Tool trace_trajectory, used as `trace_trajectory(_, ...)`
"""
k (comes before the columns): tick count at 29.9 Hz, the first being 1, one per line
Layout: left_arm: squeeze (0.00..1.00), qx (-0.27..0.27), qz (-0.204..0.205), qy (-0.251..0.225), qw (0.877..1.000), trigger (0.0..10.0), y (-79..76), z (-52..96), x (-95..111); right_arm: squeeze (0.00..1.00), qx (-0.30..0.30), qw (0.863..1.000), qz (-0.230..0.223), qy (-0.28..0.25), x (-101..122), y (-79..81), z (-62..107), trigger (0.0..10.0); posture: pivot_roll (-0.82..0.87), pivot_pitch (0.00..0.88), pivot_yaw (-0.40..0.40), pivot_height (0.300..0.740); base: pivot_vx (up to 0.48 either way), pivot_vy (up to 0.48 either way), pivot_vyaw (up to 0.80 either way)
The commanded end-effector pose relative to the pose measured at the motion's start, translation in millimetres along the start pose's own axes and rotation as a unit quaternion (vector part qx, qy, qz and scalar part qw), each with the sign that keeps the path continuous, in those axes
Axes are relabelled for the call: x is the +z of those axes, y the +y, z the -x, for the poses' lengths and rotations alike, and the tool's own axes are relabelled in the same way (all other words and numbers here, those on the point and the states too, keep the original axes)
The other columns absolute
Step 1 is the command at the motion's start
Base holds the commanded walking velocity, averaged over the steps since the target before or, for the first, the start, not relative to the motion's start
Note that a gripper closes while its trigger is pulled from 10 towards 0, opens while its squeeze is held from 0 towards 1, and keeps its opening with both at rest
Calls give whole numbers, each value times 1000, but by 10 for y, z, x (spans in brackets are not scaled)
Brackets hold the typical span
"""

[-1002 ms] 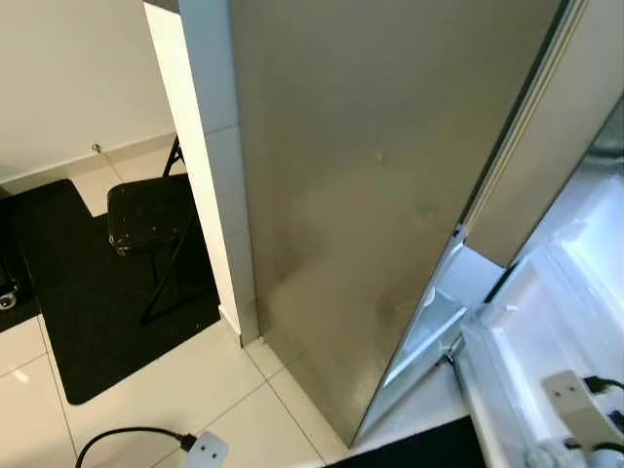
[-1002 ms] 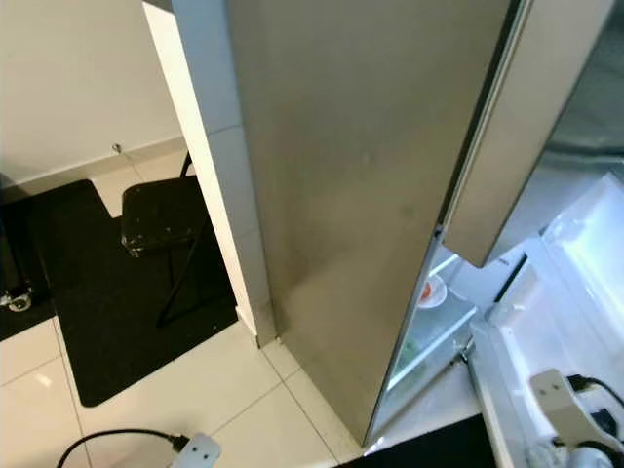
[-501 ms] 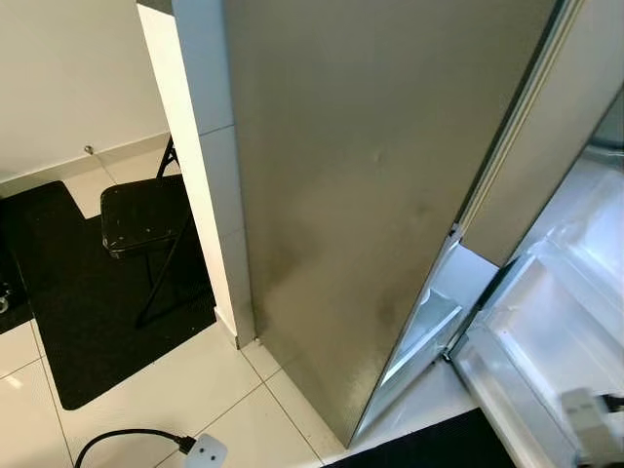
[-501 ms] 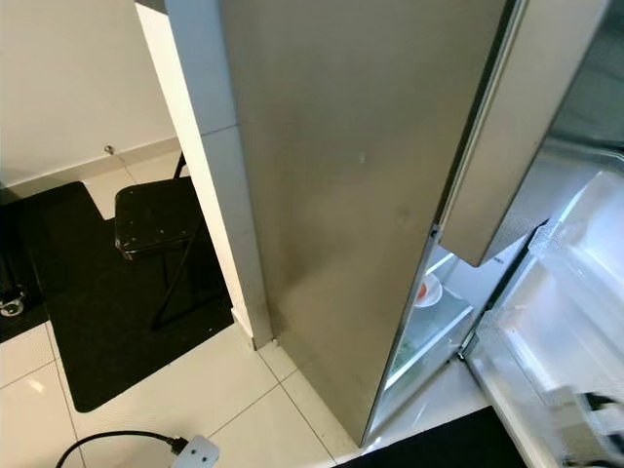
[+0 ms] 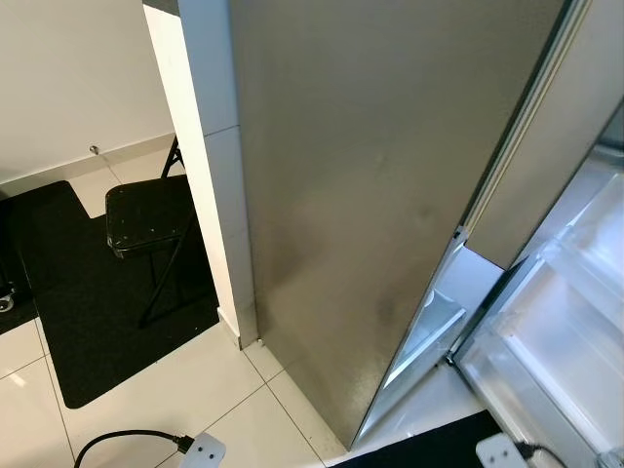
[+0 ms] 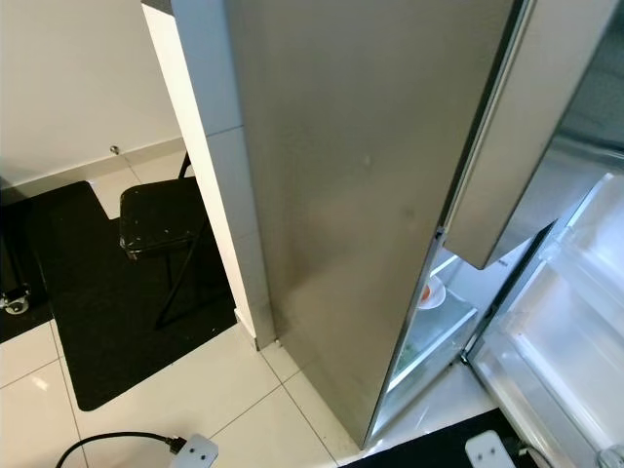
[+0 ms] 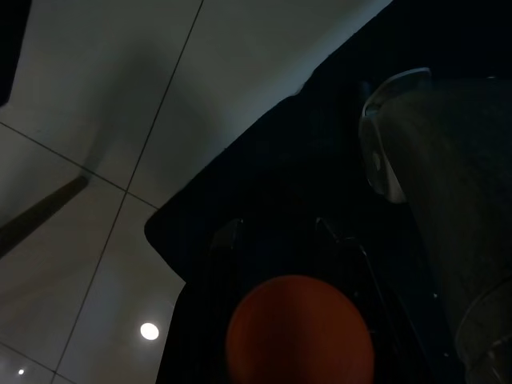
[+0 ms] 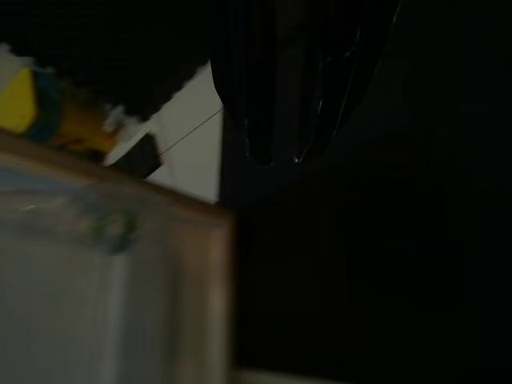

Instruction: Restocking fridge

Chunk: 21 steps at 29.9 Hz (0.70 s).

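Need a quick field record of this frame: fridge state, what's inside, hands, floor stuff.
fridge: steel fridge with its door open at the robot's right, interior lit
inside: small dish with something orange on a glass shelf
left hand: dark view, round orange object between its fingers, over black mat and tile
right hand: very dark, finger state unclear
floor: white tiles, black mat, black folding chair

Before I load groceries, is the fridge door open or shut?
Open: the fridge door is swung out, showing lit shelves inside.
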State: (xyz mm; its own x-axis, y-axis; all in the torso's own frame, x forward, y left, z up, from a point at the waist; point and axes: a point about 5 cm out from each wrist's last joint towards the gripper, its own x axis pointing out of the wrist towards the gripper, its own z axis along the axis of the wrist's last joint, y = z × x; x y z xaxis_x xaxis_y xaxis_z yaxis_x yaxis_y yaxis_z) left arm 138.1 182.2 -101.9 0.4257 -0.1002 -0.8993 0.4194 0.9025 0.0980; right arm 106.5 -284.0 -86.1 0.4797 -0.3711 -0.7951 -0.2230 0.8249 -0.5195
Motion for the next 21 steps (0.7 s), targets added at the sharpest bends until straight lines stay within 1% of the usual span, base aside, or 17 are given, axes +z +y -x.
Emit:
trace_trajectory(1, 0, -48, 12, 16, 999, 10000, -212, -6, -87, 0, 11, 1000, 9, 11, -61, 34, 15, 10000, 17, 44, -43, 740, 0, -311, 0)
trace_trajectory(2, 0, -51, 12, 18, 998, 10000, -214, -4, -95, 0, 17, 1000, 9, 21, -130, 59, 35, 10000, 13, 44, -35, 740, 0, -379, 0)
trace_trajectory(3, 0, -52, 12, 19, 998, 10000, -214, -4, -98, 0, 19, 1000, 8, 24, -147, 64, 39, 10000, 13, 44, -35, 740, 0, -379, 0)
trace_trajectory(9, 0, -55, 13, 20, 998, 10000, -221, -4, -101, 0, 22, 999, 2, 29, -165, 63, 43, 10000, 13, 44, -35, 740, 0, -412, 0)
trace_trajectory(15, 0, -57, 14, 21, 998, 10000, -227, -5, -100, 0, 24, 999, 1, 27, -151, 61, 39, 10000, 12, 46, -36, 740, 0, -425, 0)
trace_trajectory(21, 0, -59, 15, 22, 998, 10000, -237, -5, -102, 0, 27, 1000, -2, 13, -63, 54, 17, 10000, 12, 48, -36, 740, 0, -426, 0)
